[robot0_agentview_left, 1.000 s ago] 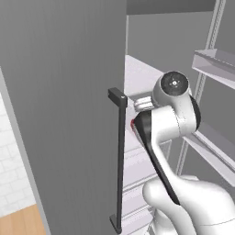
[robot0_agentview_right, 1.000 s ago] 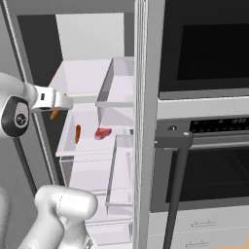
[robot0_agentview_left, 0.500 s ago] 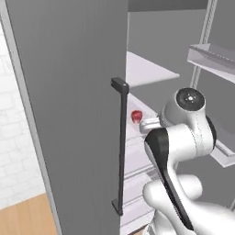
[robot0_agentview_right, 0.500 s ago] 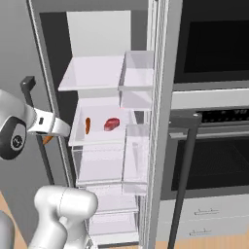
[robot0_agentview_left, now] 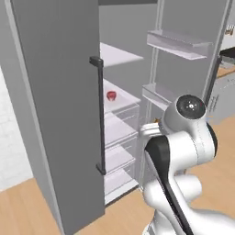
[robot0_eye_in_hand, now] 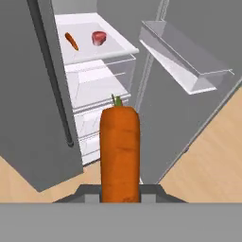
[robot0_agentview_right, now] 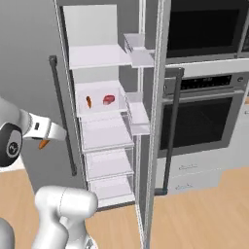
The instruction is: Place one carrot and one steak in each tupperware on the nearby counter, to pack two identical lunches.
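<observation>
1. holding one carrot (robot0_eye_in_hand: 120,151) clamped between nearly closed jaws, the gripper (robot0_agentview_right: 44,143) hangs out in front of the open fridge, clear of its shelves; in the hand view the carrot stands up between the fingertips with its green stub on top.
2. left of centre on the middle fridge shelf (robot0_agentview_right: 99,113), a second carrot (robot0_agentview_right: 89,101) lies flat, with one steak (robot0_agentview_right: 108,99) just beside it to the right, apart from it.
3. further right stand the open fridge door (robot0_agentview_right: 154,112) and the oven (robot0_agentview_right: 204,116); no lunch container and only a strip of counter top can be made out, so their contents cannot be told.
4. judgement: the task looks early. the held carrot is not yet delivered, and the shelved carrot and steak remain to be fetched. a second steak is not seen.
</observation>
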Controlling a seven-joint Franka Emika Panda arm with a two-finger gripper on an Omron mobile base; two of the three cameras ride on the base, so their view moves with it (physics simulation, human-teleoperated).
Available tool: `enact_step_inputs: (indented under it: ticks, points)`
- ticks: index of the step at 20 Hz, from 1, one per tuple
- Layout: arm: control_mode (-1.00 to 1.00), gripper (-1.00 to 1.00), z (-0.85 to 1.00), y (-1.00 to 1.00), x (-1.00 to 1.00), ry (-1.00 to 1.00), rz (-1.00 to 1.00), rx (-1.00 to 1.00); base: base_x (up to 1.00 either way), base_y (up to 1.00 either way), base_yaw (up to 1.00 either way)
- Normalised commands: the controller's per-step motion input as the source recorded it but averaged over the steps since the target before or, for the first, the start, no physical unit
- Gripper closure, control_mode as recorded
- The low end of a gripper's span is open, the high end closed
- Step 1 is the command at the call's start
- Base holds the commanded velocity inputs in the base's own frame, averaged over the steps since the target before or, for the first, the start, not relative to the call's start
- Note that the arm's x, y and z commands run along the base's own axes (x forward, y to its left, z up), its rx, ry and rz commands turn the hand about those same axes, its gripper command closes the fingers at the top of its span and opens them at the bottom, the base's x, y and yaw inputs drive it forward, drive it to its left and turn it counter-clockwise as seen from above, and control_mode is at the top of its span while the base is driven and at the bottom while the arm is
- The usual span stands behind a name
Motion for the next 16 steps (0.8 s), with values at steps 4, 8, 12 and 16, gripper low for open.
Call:
enact_step_inputs:
  ticks: [4, 8, 12, 16]
  points:
    - [1.00, 1.00, 0.00, 0.00, 0.00, 0.00, 0.00, 0.00, -0.92, 0.08, -0.81]
    - [1.00, 1.00, 0.00, 0.00, 0.00, 0.00, 0.00, 0.00, -0.73, -0.02, -0.82]
    - [1.00, 1.00, 0.00, 0.00, 0.00, 0.00, 0.00, 0.00, -0.18, -0.73, -0.71]
    - [1.00, 1.00, 0.00, 0.00, 0.00, 0.00, 0.00, 0.00, 0.94, -0.96, -0.30]
